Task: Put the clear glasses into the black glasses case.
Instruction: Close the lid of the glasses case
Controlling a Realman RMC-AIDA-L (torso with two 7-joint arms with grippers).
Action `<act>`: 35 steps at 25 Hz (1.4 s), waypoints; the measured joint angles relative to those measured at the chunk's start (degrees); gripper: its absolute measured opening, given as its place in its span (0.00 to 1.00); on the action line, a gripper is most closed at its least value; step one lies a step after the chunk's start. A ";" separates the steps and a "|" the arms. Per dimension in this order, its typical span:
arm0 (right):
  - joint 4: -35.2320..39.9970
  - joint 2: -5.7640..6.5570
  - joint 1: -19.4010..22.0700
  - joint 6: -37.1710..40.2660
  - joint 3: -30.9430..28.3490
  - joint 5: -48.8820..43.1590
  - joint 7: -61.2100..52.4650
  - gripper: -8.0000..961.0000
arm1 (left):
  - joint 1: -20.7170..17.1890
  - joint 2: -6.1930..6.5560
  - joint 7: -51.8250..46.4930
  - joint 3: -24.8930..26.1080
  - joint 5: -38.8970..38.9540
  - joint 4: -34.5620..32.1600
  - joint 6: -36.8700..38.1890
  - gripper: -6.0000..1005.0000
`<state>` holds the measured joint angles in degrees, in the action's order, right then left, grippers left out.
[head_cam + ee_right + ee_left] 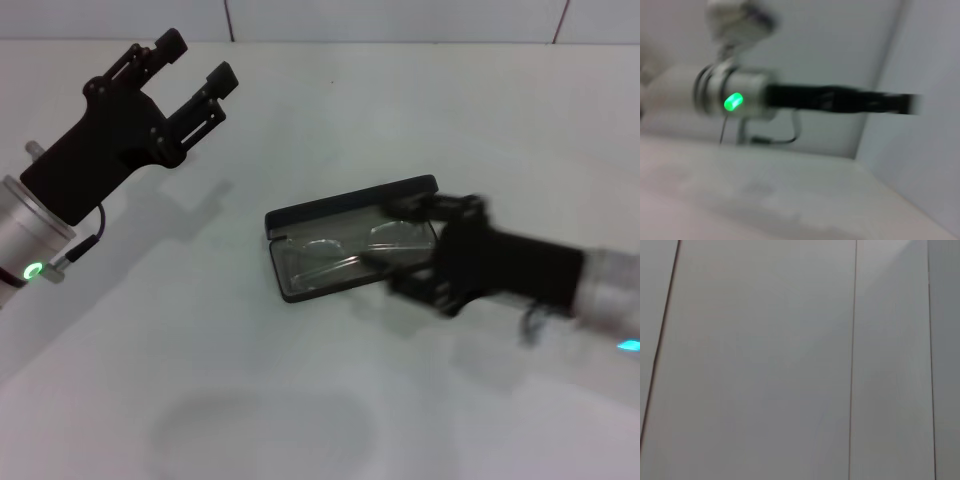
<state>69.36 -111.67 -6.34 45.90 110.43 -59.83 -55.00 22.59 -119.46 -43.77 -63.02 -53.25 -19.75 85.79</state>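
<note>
The black glasses case point(352, 198) lies open in the middle of the white table, its lid tipped back on the far side. Inside its tray lie the clear glasses point(335, 252), lenses and temples flat on the lining. My right gripper point(402, 246) comes in from the right and is at the case's right end. It is open, with one finger by the lid and one by the near rim, and it is blurred. My left gripper point(197, 58) hangs open high at the far left, well away from the case.
The left arm point(735, 101), with a green light on its wrist, shows in the right wrist view. A tiled wall point(790, 365) fills the left wrist view. White tabletop point(260, 400) spreads around the case.
</note>
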 joint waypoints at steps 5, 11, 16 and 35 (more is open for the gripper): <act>-22.65 -2.68 -3.93 32.36 -27.66 3.04 -3.95 0.55 | 0.63 0.03 0.01 -0.26 -0.37 0.14 -0.38 0.72; -49.62 -1.30 -11.39 50.93 -48.24 5.26 -0.77 0.55 | 4.03 0.00 -3.28 -0.53 -6.27 0.49 -5.21 0.72; -51.37 -1.73 -10.17 52.06 -52.85 5.85 -0.51 0.55 | 9.30 -0.14 -11.60 -0.55 -16.11 0.52 -13.93 0.72; -51.01 -2.25 -9.85 51.61 -53.21 5.26 -0.07 0.56 | 16.03 -0.85 -18.85 -16.37 -20.72 0.11 -28.21 0.71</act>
<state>18.35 -113.92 -16.20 97.51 57.21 -54.58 -55.07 38.63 -120.31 -62.63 -79.38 -73.97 -19.65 57.57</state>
